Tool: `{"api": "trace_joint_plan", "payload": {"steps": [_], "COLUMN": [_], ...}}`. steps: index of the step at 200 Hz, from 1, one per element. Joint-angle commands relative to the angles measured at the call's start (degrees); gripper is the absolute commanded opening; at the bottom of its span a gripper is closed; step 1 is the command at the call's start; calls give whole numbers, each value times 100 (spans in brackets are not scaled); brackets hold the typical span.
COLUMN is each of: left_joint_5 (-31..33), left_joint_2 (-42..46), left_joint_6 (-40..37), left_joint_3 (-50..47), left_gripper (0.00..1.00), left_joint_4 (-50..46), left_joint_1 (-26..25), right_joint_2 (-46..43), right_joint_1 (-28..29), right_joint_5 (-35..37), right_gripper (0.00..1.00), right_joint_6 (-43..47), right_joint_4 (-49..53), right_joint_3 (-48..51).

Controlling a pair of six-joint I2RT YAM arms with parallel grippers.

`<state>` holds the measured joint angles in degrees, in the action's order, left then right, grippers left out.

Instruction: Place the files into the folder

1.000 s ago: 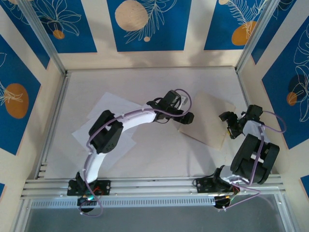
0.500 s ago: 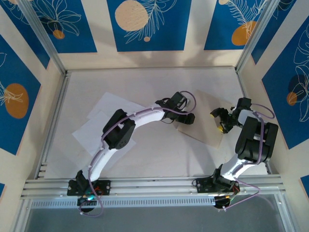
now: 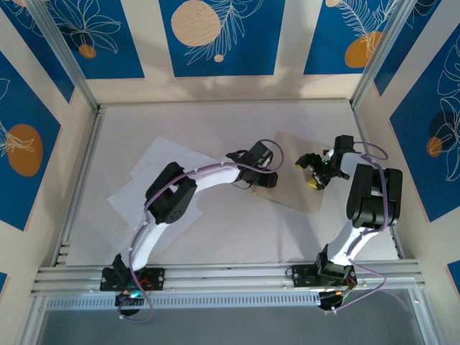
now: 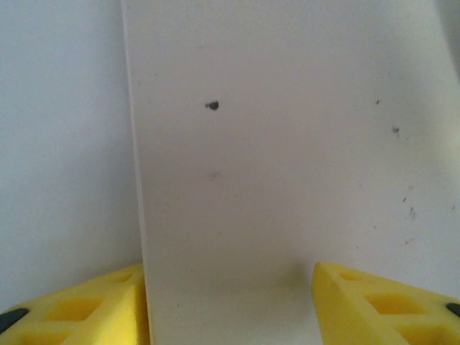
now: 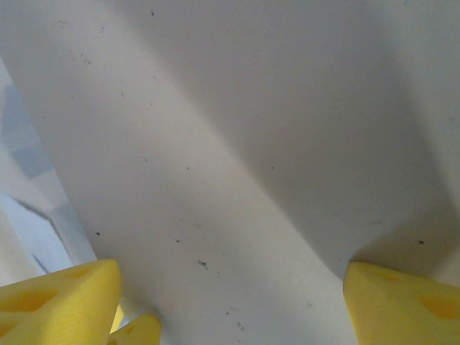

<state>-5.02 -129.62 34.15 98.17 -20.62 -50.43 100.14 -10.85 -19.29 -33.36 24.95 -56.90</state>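
Note:
The tan folder (image 3: 296, 195) lies right of the table's centre. My left gripper (image 3: 266, 178) is at its left edge. In the left wrist view the folder's pale card (image 4: 287, 144) runs up between the yellow fingertips (image 4: 388, 302), and the left gripper (image 4: 230, 309) stands open astride that edge. My right gripper (image 3: 313, 172) hovers over the folder's middle. It is open (image 5: 230, 305), with pale card (image 5: 215, 144) spanning the gap between its fingers. The files, two white sheets (image 3: 151, 169), lie overlapped at the left, partly under my left arm.
A white table mat (image 3: 215, 237) covers the work area, with aluminium rails along its left edge (image 3: 79, 180) and near edge (image 3: 230, 277). Blue-and-cream wall panels (image 3: 215, 36) close in the back and both sides. My right arm's elbow (image 3: 374, 194) stands close to the right wall.
My right gripper swung left from the folder's right edge to over its middle. The left gripper's jaws have narrowed at the folder's left edge and it shifted slightly left.

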Motion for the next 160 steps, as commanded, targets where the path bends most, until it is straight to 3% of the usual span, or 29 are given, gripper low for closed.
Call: {"api": "trace_joint_plan", "payload": {"steps": [1,37,68,160], "left_joint_5": [296,449,504,163], "left_joint_2": [492,1062,1451,1631], "left_joint_6": [492,967,1021,1164], "left_joint_3": [-738,-1761,-2238,-2430], "left_gripper": [58,57,56,61], "left_joint_4": [-576,-442,-386,-319], "left_joint_1": [60,196,244,289], "right_joint_2": [-47,-390,-829,-999], "right_joint_1": [382,514,403,542], "right_joint_5": [-497,-655,-334,-76], "right_gripper": [81,81,81,77], "right_joint_6": [7,60,413,665], "right_joint_4": [240,408,890,829], "right_joint_3": [-67,81,35,569]}}
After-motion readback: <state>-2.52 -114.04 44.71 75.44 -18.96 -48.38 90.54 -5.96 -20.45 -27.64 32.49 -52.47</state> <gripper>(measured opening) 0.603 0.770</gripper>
